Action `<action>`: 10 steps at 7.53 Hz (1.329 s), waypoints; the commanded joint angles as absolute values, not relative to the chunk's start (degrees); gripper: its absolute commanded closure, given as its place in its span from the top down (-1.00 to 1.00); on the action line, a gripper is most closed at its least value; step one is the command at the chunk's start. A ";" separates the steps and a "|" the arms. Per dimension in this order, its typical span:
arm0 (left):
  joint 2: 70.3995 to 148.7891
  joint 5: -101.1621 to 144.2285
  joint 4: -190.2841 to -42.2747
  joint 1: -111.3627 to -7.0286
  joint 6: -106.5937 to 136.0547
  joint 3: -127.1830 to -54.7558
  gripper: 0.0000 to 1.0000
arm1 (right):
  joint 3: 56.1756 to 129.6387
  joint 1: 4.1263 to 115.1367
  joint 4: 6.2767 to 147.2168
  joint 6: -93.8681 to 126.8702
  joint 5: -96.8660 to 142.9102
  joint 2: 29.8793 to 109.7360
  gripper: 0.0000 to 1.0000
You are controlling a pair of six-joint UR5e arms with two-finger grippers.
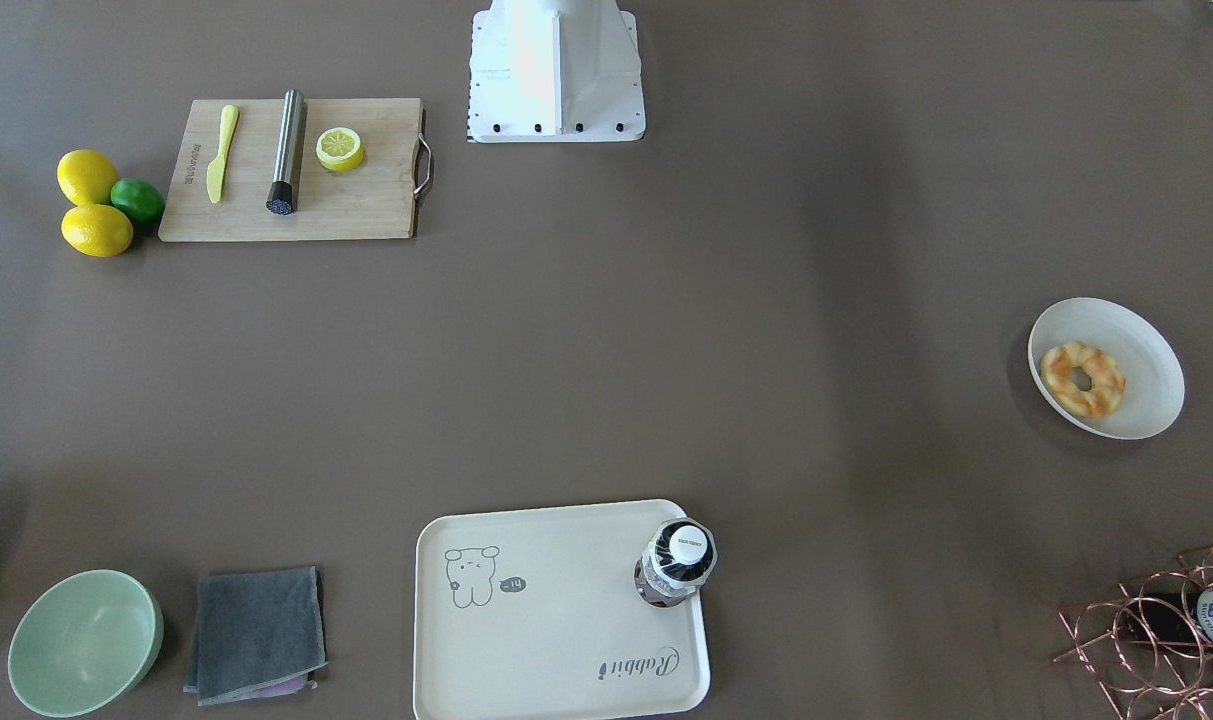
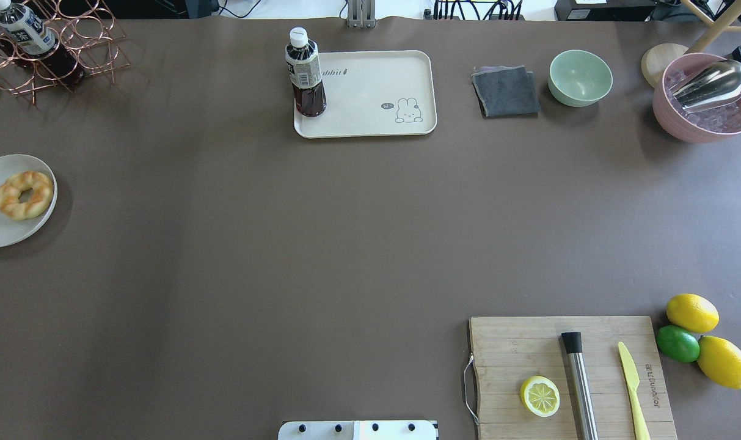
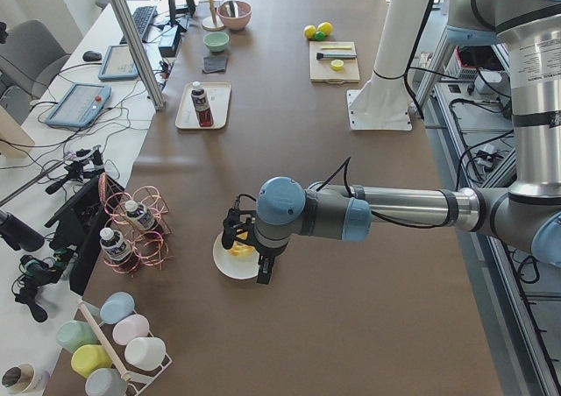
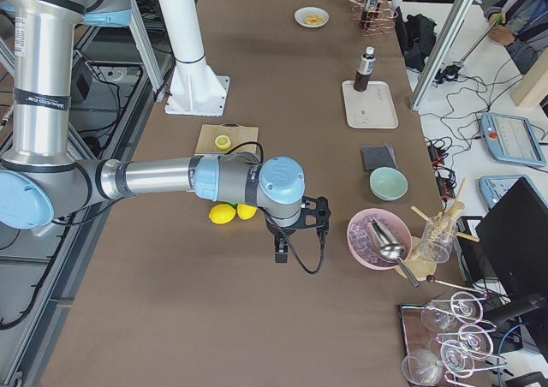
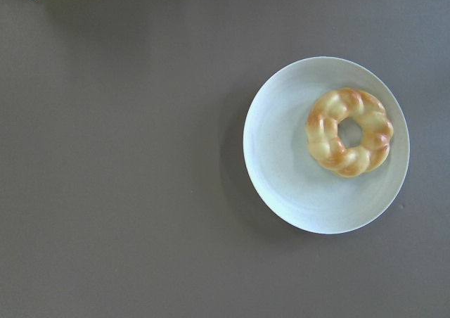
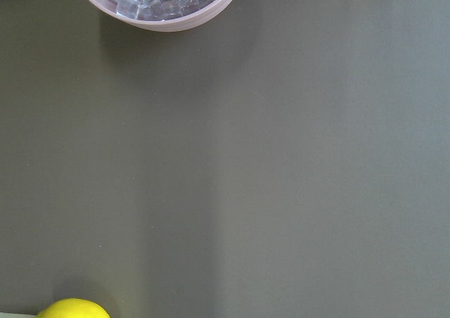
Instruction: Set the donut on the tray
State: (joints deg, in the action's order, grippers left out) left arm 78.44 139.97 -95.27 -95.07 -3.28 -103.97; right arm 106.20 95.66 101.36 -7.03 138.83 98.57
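Note:
The donut (image 1: 1082,379) is a braided pale ring with orange-brown patches. It lies on a round white plate (image 1: 1141,345) on my left side, and shows in the overhead view (image 2: 25,194) and the left wrist view (image 5: 349,131). The cream tray (image 1: 566,630) with the "Rabbit" script sits at the far middle edge (image 2: 370,85). My left gripper (image 3: 247,249) hangs above the plate; only the left side view shows it, and it is open. My right gripper (image 4: 301,229) hovers over bare table near the lemons; it is open too.
A dark drink bottle (image 1: 678,560) stands upright on the tray's corner. A copper wire rack (image 2: 46,49) with bottles stands beyond the plate. A grey cloth (image 2: 506,91), green bowl (image 2: 580,77), pink ice bowl (image 2: 706,98), cutting board (image 2: 529,348) and lemons (image 2: 692,313) are on my right.

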 commanded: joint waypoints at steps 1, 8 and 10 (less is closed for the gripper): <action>77.96 139.39 -95.45 -94.84 -4.04 -104.33 0.96 | 106.17 95.54 101.34 -7.03 138.78 98.53 1.00; 76.99 139.13 -95.54 -94.57 -3.95 -104.06 0.96 | 106.70 96.15 101.34 -6.94 139.57 99.14 1.00; 77.34 139.39 -95.54 -94.31 -3.34 -104.32 0.96 | 107.13 96.15 101.34 -6.94 139.66 99.23 1.00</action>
